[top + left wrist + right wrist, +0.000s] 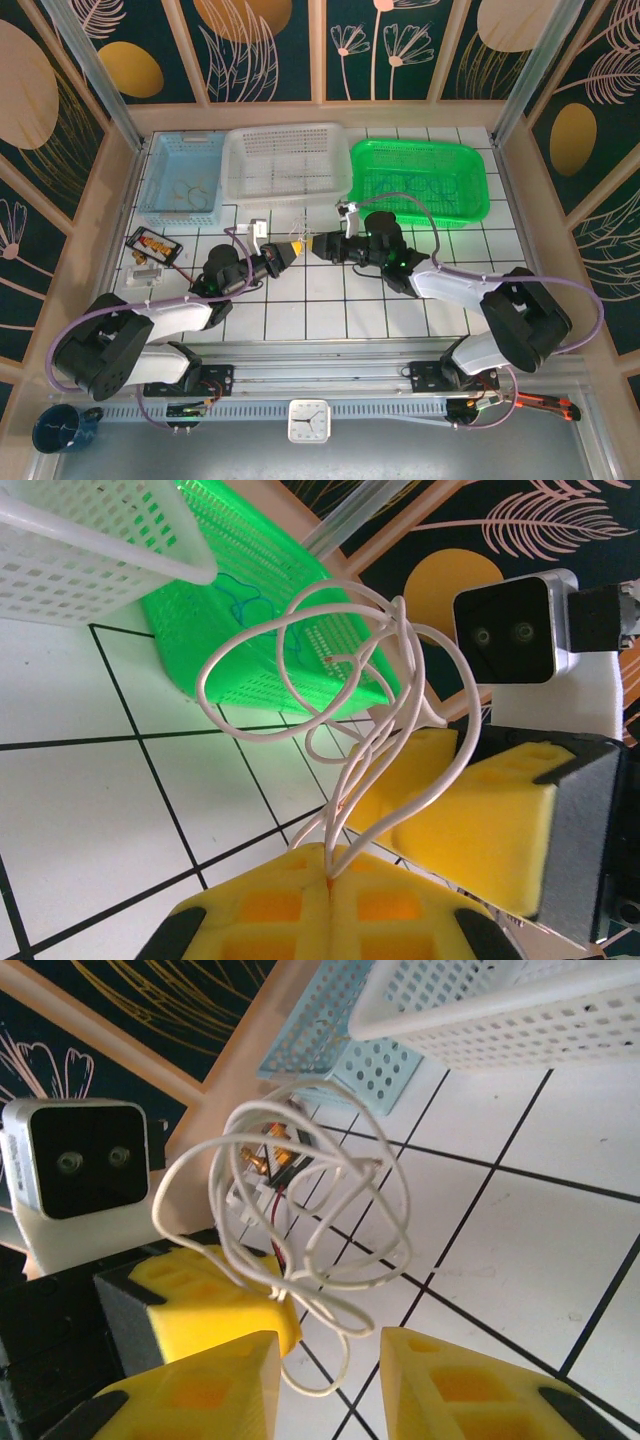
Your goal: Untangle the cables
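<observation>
**A:** Why do both arms reach in from the near edge to one spot?

**B:** So the tangle hangs between them, I'd judge. Each arm stretches low and forward, wrists turned inward. The tips meet nose to nose just on the near side of the white basket (285, 165).

**A:** Which one has hold of it?

**B:** The left gripper (328, 875). Its yellow pads are pressed together on the cables (396, 630). The strands rise from the seam into loose loops in the air, in front of the white basket.

**A:** And the other?

**B:** The right gripper (330, 1350) faces it with fingers apart. A loop dangles into the gap, not yet pinched as far as I can tell. Anchoring one end probably lets the other hand draw a strand free.

**A:** Farther back?

**B:** The green basket (420, 180) sits right of the white basket, the blue basket (185, 175) left.
</observation>
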`<state>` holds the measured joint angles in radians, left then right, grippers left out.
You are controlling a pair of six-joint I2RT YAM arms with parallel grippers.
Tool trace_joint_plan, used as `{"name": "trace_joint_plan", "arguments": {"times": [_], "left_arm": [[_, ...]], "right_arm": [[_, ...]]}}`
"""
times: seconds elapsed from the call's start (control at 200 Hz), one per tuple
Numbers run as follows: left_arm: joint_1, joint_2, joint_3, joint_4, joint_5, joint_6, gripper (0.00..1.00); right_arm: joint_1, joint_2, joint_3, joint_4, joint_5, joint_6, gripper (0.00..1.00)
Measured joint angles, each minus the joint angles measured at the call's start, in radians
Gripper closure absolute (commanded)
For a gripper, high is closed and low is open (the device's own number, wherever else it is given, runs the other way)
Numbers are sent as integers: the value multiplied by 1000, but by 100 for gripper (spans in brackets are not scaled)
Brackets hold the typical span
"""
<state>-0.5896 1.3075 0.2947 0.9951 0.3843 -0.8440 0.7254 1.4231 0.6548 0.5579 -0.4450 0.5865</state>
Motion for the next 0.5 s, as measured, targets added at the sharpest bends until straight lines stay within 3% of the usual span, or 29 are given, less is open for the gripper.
{"name": "trace_joint_plan", "arguments": {"times": [0.09,0.14,0.345,0.5], "left_arm": [[0,-1,0,0,0,0,100],[0,-1,0,0,0,0,100],[0,-1,-1,0,-1,0,100],[0,-9,-11,-1,-8,-6,100]], "right_arm": [[-5,13,8,11,0,2,87],[-7,21,12,21,2,11,100],[-28,26,10,38,0,19,100],[-115,-63,-87,61,0,30,100]]}}
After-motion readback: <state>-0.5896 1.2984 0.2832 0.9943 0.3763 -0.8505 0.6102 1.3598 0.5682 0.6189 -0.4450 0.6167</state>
